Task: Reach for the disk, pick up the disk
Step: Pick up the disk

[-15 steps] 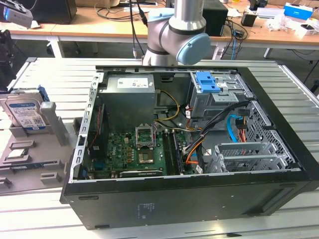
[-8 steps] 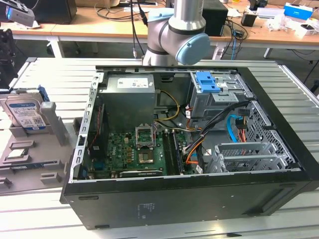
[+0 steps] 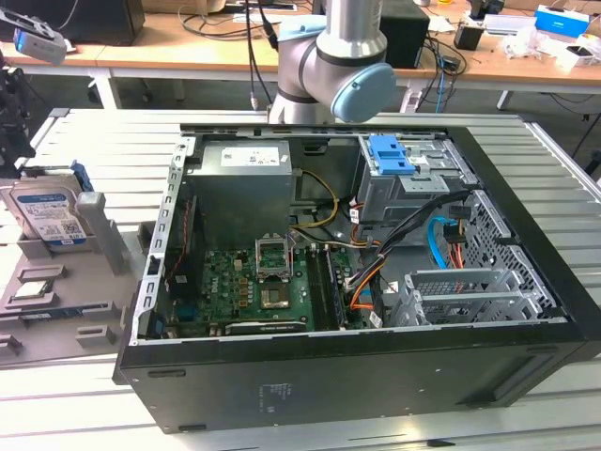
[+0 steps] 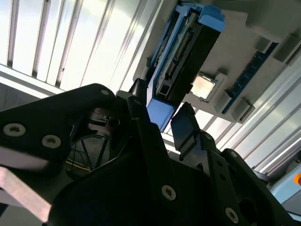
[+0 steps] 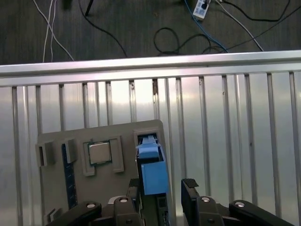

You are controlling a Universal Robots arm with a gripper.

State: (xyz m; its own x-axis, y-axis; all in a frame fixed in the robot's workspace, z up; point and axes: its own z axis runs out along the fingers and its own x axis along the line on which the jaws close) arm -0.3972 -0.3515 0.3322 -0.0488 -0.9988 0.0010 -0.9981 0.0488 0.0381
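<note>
The disk (image 3: 47, 214) stands on its edge in a slot of the grey fixture plate (image 3: 89, 282) at the exterior view's left. It is silver-grey with a white-and-blue label and a blue side frame. My gripper (image 3: 13, 155) hangs just above it, black, at the picture's edge. In the first wrist view the disk's blue frame (image 5: 153, 174) lies between my open fingers (image 5: 190, 194), nearer one of them and touching neither. The second wrist view shows the disk's edge (image 4: 188, 52) beyond the gripper (image 4: 162, 121).
A small square silver chip (image 5: 99, 153) sits in a pocket of the plate beside the disk. An open computer case (image 3: 357, 272) fills the middle of the slatted metal table (image 3: 554, 169). Cables lie on the floor past the table's edge (image 5: 141, 66).
</note>
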